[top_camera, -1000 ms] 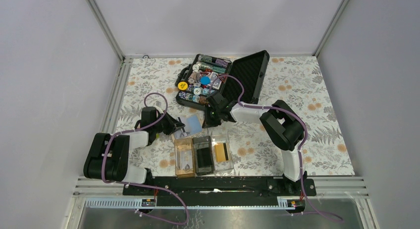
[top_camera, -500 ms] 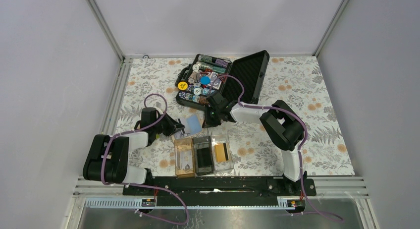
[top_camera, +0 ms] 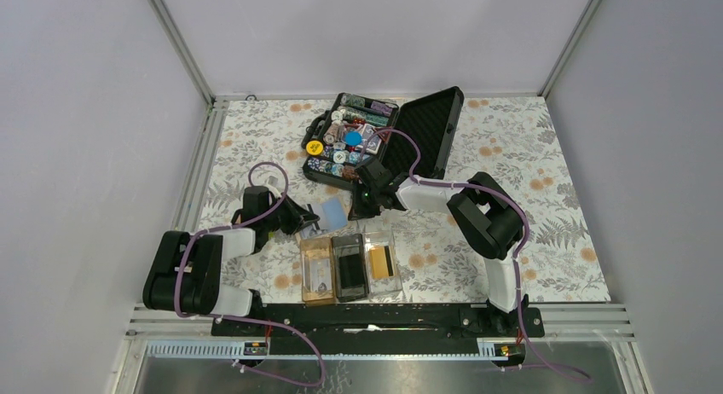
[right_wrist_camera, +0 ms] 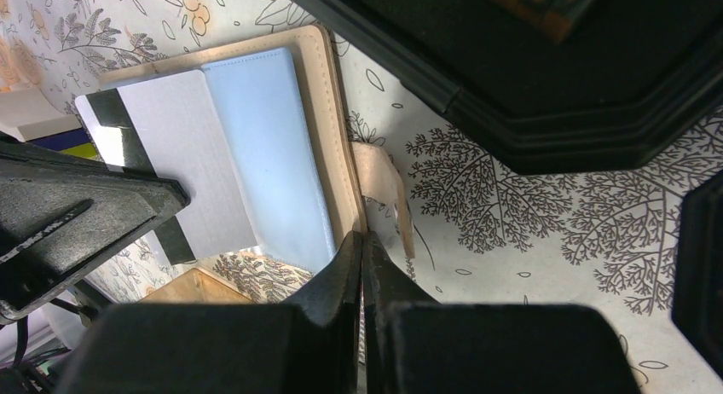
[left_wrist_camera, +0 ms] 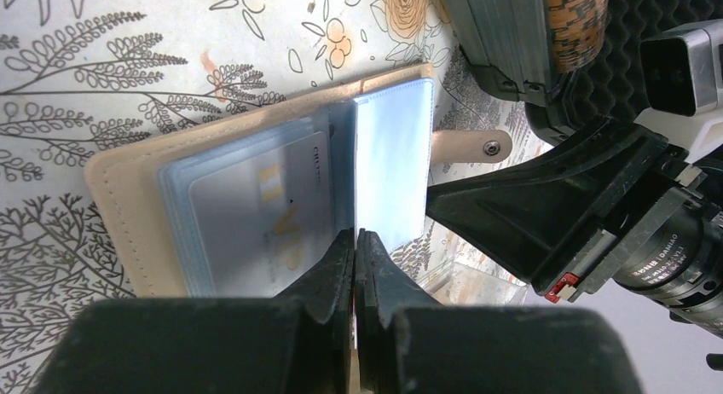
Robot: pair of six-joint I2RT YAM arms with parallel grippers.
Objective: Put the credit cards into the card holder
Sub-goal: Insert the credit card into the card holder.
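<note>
One gold credit card (top_camera: 381, 260) lies flat in the clear end box of three that sit near the arm bases, just below both grippers in the top view. The brown and dark boxes are beside it.

Between the grippers, a beige card wallet (left_wrist_camera: 128, 198) lies open on the floral tablecloth (top_camera: 546, 198). A silver card with gold lettering (left_wrist_camera: 264, 223) shows through its plastic sleeves. The left gripper (left_wrist_camera: 354, 249) has its fingers closed at the edge of a pale sleeve (left_wrist_camera: 392, 155); whether it pinches anything there I cannot tell. The right gripper (right_wrist_camera: 362, 249) is likewise closed, its tips at the wallet's rim beside the snap strap (right_wrist_camera: 384, 185). Beyond the right gripper stands an open poker chip case (top_camera: 349, 138).
</note>
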